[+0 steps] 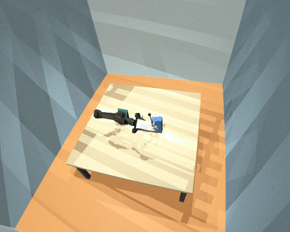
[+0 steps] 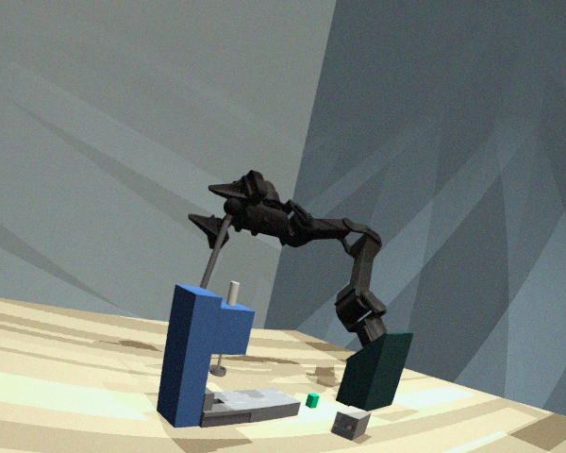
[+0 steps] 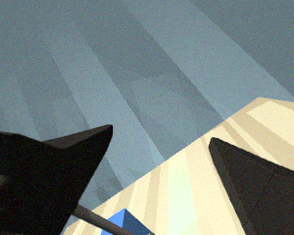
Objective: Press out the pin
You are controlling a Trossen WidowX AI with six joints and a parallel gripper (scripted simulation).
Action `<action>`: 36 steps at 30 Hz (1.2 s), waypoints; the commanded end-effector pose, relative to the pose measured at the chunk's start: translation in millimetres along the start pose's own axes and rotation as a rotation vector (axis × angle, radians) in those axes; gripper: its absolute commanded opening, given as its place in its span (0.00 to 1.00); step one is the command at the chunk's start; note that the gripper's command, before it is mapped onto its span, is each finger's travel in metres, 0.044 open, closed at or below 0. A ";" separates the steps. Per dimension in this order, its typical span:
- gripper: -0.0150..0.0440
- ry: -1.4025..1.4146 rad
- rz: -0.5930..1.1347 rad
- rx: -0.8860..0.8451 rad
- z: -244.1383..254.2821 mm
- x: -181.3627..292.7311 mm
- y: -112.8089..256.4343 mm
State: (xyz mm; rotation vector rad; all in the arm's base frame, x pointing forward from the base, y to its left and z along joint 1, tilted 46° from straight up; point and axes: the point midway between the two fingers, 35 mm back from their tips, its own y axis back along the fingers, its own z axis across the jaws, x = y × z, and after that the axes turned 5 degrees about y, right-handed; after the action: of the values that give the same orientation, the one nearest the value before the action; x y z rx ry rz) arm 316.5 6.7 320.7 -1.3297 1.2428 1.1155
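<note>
Pale tabletop below; the spread, empty gripper hovers high near the upright lever; grey block lies lower, nearer the arm's base.

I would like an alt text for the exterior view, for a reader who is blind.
A black robot arm reaches over a blue press, its open gripper near the raised lever. A grey block and a small green piece sit on the table, off the press bed.
</note>
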 end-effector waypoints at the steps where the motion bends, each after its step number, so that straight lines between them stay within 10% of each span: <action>1: 0.98 0.000 0.000 0.000 0.0 0.0 0.0; 24: 1.00 0.157 0.274 -0.480 175.5 41.4 -0.7; 36: 1.00 0.175 0.940 -0.392 222.6 217.9 37.1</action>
State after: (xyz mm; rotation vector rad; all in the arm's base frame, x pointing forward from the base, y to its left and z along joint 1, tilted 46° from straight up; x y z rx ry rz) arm 304.6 206.6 127.3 -1.3013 1.7240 1.9522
